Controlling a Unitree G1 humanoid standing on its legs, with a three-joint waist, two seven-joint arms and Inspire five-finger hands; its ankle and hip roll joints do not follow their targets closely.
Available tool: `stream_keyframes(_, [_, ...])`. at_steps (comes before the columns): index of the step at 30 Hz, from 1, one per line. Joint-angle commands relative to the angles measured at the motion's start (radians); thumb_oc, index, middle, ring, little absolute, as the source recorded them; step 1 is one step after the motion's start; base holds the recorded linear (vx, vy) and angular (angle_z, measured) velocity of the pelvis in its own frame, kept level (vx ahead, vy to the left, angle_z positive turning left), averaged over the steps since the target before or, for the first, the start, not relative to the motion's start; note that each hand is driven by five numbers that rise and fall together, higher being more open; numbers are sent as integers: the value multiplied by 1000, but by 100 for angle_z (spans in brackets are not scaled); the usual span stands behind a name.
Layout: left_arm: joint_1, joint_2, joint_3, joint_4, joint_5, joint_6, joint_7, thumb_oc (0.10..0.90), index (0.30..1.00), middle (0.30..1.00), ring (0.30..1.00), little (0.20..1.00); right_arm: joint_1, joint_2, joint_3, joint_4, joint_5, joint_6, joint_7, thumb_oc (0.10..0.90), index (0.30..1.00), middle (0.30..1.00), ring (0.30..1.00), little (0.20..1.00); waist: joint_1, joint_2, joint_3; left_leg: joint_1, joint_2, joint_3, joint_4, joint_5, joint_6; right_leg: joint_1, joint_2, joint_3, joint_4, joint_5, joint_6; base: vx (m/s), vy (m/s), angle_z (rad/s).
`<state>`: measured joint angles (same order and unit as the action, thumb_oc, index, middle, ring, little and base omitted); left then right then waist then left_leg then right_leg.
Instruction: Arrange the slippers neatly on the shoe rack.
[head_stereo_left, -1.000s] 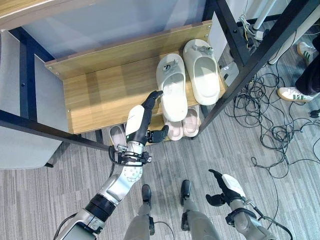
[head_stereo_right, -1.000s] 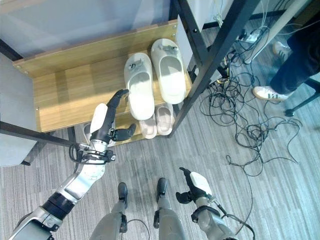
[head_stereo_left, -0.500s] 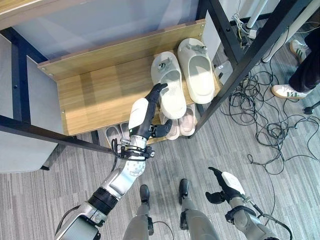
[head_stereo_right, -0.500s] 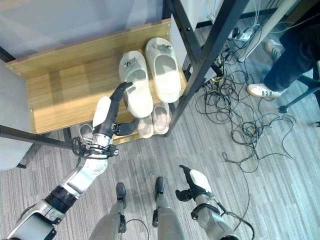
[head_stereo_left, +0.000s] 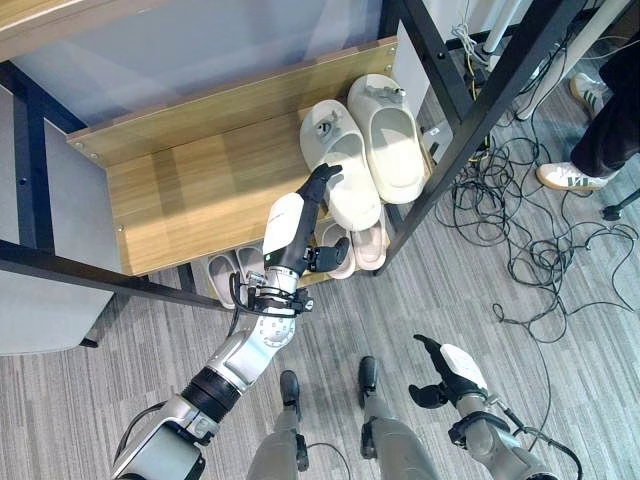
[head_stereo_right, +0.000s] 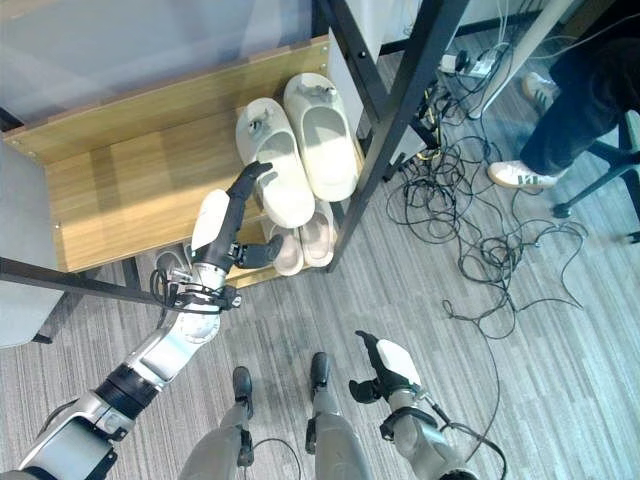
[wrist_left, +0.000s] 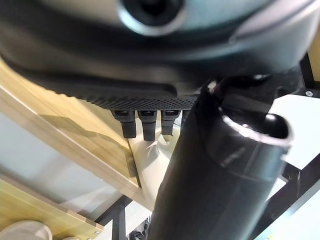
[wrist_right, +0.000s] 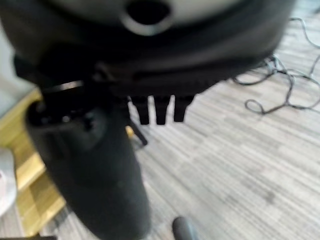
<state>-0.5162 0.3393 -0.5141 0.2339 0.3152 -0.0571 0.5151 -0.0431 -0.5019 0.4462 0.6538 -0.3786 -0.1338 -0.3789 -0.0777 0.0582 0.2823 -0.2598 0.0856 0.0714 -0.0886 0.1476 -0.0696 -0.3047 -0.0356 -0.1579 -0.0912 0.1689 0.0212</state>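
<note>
At frame centre, the left hand (head_stereo_left: 296, 222) extends straight fingers against the nearer of 2 cream slippers (head_stereo_left: 340, 165) lying side by side on the shoe rack (head_stereo_left: 190, 190), upper centre. The right hand (head_stereo_left: 447, 368) hangs relaxed, lower right.

Two big white slippers (head_stereo_left: 362, 152) on the shelf (head_stereo_left: 200, 190); two pink slippers (head_stereo_left: 356, 245) and two grey slippers (head_stereo_left: 232, 274) below.

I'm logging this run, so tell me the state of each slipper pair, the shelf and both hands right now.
Cream slippers: side by side on the shelf, the left one angled.
Pink slippers: paired on the level below.
Shelf: bare left of the slippers.
Left hand: open, straight fingers against the left cream slipper.
Right hand: open, idle, low over the floor.
</note>
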Motion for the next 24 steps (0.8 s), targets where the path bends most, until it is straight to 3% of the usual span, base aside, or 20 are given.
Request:
stream_keyframes(1, [-136, -52, 4, 24, 28, -51, 41, 800, 900, 900, 900, 900, 41, -57, 5, -70, 8, -37, -42, 800, 900, 900, 900, 900, -23, -25, -79, -20, -20, 6, 1, -55, -5, -56, -2, 44, 98, -145, 37, 0, 0, 0])
stream_keyframes(14, [-58, 11, 107, -35, 7, -57, 46, 800, 900, 900, 900, 900, 68, -44, -22, -71, 7, -37, -26, 800, 900, 900, 900, 900, -9, -16, -100, -6, -25, 4, 1, -58, -5, -34, -4, 33, 98, -154, 33, 0, 0, 0])
stream_keyframes(18, [43, 55, 177, -178, -57, -107, 3, 800, 900, 900, 900, 900, 76, -28, -36, -70, 11, -34, -6, 800, 900, 900, 900, 900, 13, -14, -112, 5, -27, -7, 1, -57, -6, -11, -5, 18, 94, -159, 33, 5, -9, 4])
stream_keyframes(24, [153, 73, 192, -321, -164, -150, -83, 800, 900, 900, 900, 900, 76, -12, -41, -61, 13, -25, 4, 800, 900, 900, 900, 900, 35, -10, -119, 16, -32, -18, 1, -55, -4, 11, -7, 2, 98, -170, 31, -4, -6, 13])
